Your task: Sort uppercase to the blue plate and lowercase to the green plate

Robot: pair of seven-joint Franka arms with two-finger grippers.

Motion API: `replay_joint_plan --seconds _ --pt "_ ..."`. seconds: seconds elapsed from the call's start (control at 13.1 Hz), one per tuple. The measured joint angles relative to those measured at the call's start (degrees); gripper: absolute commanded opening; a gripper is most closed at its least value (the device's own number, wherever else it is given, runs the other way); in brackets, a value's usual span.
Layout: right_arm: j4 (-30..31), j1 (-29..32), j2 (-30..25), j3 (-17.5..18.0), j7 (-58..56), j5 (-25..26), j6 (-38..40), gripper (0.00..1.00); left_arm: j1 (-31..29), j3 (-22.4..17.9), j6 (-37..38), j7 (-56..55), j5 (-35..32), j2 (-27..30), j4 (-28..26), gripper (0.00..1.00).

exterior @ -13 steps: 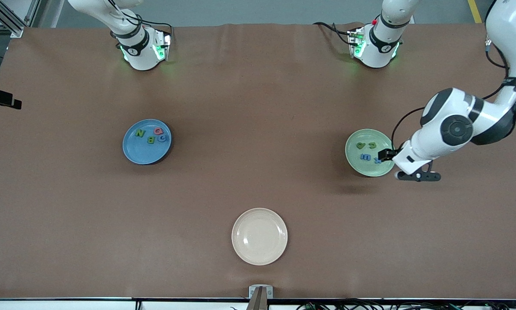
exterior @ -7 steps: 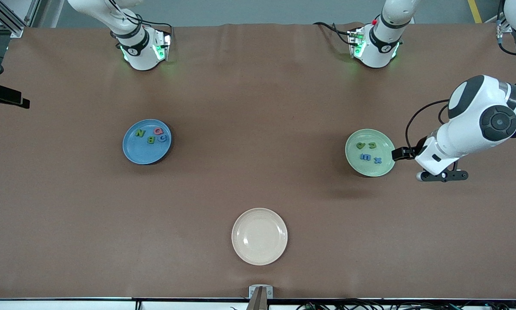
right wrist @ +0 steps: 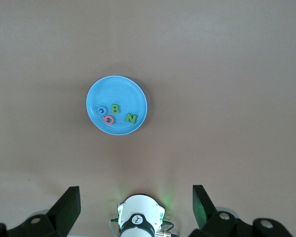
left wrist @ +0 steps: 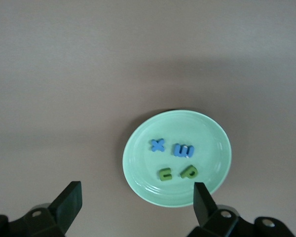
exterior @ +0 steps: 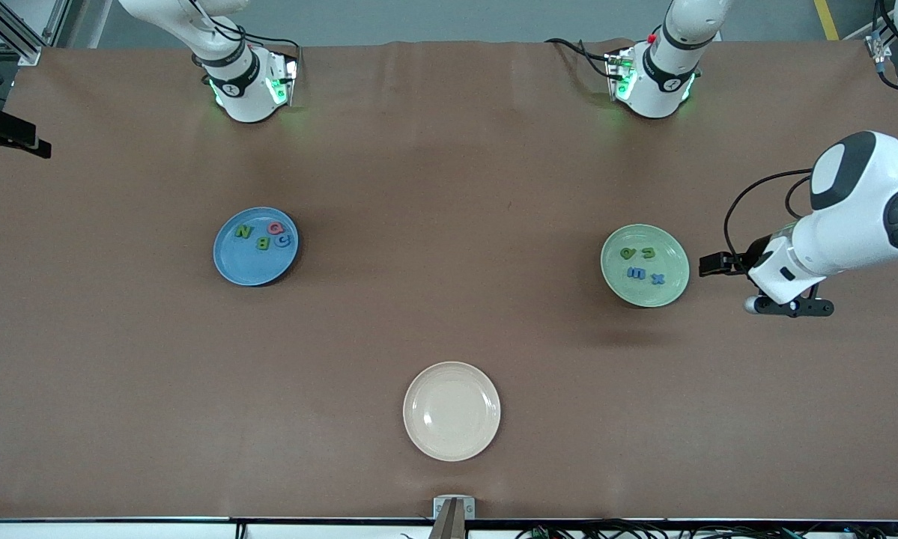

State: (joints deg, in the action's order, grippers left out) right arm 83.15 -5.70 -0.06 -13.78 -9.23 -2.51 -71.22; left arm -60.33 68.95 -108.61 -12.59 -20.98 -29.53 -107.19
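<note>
While both claws hang spread wide and hold nothing:
Left claw (exterior: 707,263): over bare bench (exterior: 449,150), just off green plate's 3 o'clock rim.
Green plate (exterior: 613,281): holds lowercase (exterior: 643,265), all four.
Blue plate (exterior: 239,266): holds uppercase (exterior: 265,236), all four.
Right claw (right wrist: 136,207): high up, left of its arm's base.
Cream plate (exterior: 451,411): bench's 6 o'clock.

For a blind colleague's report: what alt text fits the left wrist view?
A pale green plate on a brown table holds four small foam letters: blue x, blue three-pronged letter, green u, green p-like letter. The left end effector is open and empty.
</note>
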Motion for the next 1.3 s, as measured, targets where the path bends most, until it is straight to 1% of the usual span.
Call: replay_joint_plan --seconds 0.15,0.46,0.69,0.76,0.92,1.3 --pt "1.1 1.4 -1.5 1.2 0.0 0.2 -0.2 1.0 0.0 -3.3 -0.1 7.0 7.6 5.6 0.5 0.99" --pt "3.2 3.9 -3.8 4.2 0.0 0.9 -1.7 1.0 0.1 -7.0 -0.1 9.7 13.4 16.2 0.7 0.99" --pt "5.7 5.3 -5.7 6.3 0.0 1.2 -4.1 1.0 0.1 -12.4 0.1 14.7 19.3 23.1 1.5 1.0" --pt "6.0 5.3 -6.0 6.8 0.0 1.5 -4.8 1.0 0.0 -13.7 1.1 15.3 20.1 24.4 2.8 1.0" --pt "6.2 5.3 -6.1 7.5 0.0 1.7 -6.0 1.0 0.0 -14.8 3.9 15.3 20.5 25.3 7.0 1.0" --pt "6.5 5.3 -6.1 7.6 0.0 1.9 -6.9 1.0 0.2 -14.5 10.1 15.3 20.5 25.7 16.4 1.0"
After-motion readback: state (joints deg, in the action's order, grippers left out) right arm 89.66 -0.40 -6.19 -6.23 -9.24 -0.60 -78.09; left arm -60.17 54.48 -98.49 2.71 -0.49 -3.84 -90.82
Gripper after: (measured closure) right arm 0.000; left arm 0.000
